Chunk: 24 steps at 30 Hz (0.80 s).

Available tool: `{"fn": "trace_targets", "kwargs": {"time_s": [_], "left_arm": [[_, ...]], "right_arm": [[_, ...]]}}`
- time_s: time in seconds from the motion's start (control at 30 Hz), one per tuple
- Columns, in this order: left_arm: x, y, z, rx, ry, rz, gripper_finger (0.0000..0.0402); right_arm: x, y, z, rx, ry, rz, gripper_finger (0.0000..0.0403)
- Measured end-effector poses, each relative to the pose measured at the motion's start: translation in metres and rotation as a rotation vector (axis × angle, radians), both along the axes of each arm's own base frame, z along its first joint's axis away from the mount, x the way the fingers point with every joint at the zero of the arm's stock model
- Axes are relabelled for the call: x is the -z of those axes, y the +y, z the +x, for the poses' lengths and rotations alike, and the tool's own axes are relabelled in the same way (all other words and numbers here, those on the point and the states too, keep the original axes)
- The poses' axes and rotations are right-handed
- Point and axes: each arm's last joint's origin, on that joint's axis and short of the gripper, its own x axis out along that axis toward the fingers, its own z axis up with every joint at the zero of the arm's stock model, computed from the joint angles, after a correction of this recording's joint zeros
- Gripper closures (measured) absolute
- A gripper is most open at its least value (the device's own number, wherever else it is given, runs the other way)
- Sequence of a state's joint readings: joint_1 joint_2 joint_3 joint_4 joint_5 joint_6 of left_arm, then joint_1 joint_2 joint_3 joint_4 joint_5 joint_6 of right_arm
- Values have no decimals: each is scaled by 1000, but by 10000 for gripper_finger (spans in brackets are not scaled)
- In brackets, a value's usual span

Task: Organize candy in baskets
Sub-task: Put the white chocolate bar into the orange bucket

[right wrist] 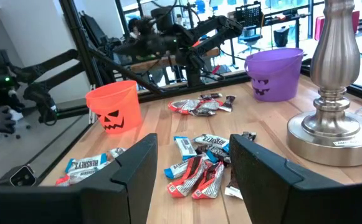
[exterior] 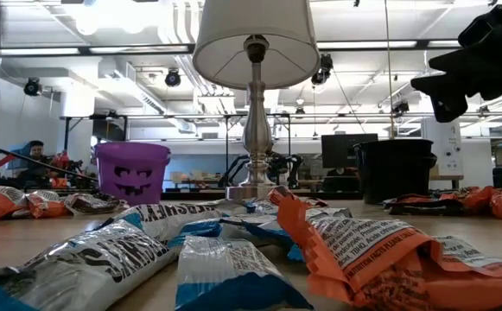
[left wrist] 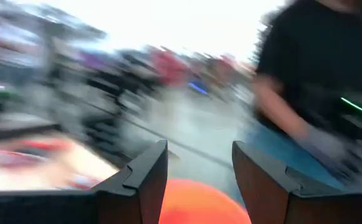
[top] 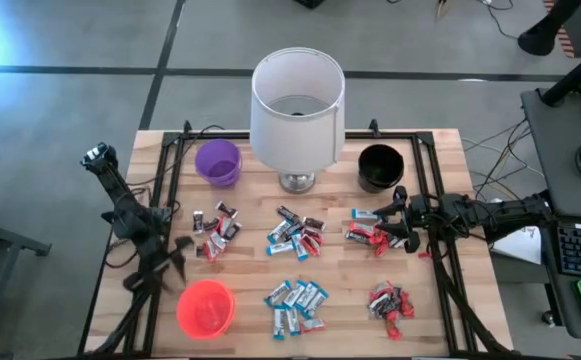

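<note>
Both tools are spread apart and hold nothing. Left tool (top: 175, 262) hangs by the desk's left edge, just above the orange basket (top: 206, 307). Right tool (top: 398, 215) hangs by a red candy pile (top: 368, 232), near the black basket (top: 379, 166). A big white lamp (top: 297, 108) stands between the black and purple basket (top: 218, 162). Only the right wrist view shows pumpkin faces on the orange basket (right wrist: 113, 106). The left wrist view shows a person (left wrist: 311, 74) beyond the desk (top: 440, 300).

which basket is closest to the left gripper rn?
The orange basket, at the table's front left, just beside the left gripper. The purple basket and black basket sit at the back.
</note>
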<state>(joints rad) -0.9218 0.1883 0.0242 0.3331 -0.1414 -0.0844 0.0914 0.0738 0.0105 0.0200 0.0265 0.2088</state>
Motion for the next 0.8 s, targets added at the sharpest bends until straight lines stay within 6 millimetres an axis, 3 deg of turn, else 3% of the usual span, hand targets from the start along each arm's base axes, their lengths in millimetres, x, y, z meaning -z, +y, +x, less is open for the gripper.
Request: {"fn": "trace_targets", "kwargs": {"time_s": [0.13,0.23,0.47,0.8], "left_arm": [[-15,10,3,-299,-41,-171,239],[-22,15,2,-400,-94,-210,239],[-28,18,0,-458,-229,-122,239],[-29,19,0,-494,-219,-134,239]], "right_arm": [[0,0,0,0,0,0,213],[0,0,0,0,0,0,213],[0,0,0,0,0,0,213],[0,0,0,0,0,0,213]]}}
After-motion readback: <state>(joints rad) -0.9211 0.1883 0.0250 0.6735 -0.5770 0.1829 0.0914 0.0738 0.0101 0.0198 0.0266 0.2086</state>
